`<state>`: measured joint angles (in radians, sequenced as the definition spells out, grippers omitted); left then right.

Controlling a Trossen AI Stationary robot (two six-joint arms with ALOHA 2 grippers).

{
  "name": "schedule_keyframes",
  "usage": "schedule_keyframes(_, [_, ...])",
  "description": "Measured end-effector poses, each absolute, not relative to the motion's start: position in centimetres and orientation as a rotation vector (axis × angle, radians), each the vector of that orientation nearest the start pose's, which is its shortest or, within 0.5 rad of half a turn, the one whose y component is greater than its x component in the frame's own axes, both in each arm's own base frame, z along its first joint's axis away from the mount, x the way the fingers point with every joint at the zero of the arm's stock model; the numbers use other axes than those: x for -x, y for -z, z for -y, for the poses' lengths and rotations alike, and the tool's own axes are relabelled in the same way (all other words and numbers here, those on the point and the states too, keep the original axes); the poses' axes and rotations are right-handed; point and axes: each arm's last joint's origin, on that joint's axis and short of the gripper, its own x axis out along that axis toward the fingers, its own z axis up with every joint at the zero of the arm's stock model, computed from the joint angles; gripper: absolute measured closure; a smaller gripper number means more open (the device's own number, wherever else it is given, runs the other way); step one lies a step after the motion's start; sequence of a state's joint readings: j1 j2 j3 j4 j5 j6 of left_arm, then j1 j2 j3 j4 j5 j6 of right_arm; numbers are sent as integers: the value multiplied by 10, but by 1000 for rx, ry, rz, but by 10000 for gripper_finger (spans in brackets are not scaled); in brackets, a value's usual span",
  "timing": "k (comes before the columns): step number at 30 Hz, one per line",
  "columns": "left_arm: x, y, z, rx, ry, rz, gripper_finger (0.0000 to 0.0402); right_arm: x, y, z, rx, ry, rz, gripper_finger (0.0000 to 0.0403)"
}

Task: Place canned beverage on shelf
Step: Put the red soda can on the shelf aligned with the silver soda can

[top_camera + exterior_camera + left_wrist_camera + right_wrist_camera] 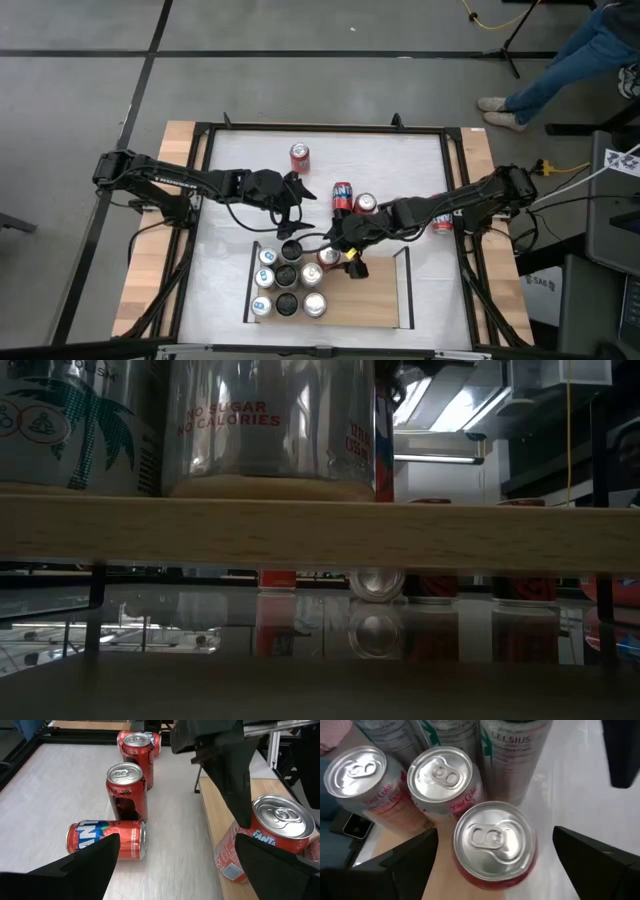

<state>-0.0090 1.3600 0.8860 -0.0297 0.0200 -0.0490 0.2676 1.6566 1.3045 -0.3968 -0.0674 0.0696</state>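
One red Fanta can (494, 841) stands upright on the light-wood shelf (370, 305) between the right gripper (340, 258)'s spread fingers, seemingly just released; next, withdraw upward without tipping it.

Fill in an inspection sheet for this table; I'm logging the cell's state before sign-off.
Surface: white tabletop in a black frame, wood strips along both sides.
Job's things: shelf with cans grouped at its left end; a red Fanta can stands at the group's edge.
Clutter: loose red cans on the tabletop, one apart, others near the right arm.
Grippers: left gripper open above the tabletop beside the shelf; right gripper open around the Fanta can.
Cables: yellow cable on the floor.
Surroundings: a person's legs at upper right.
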Motion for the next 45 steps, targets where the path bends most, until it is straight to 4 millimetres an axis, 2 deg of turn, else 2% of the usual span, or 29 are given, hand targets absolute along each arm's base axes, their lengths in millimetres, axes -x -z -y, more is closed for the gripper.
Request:
schedule_keyframes(6, [-295,-257,3,48,5,-503,14,-354,-289,-96,71,-210,-726,20])
schedule_keyframes(11, [-295,-257,3,44,6,-503,14,-357,-293,-96,89,-200,-673,20])
schedule_keyframes(22, [-294,-256,-9,25,-26,-506,14,-370,-289,-99,85,-178,-595,20])
schedule_keyframes(32, [-290,-260,-21,1,-60,-508,14,-374,-281,-101,88,-178,-607,20])
schedule_keyframes(45, [-244,-292,-26,-22,-156,-524,14,-375,-288,-101,89,-159,-579,20])
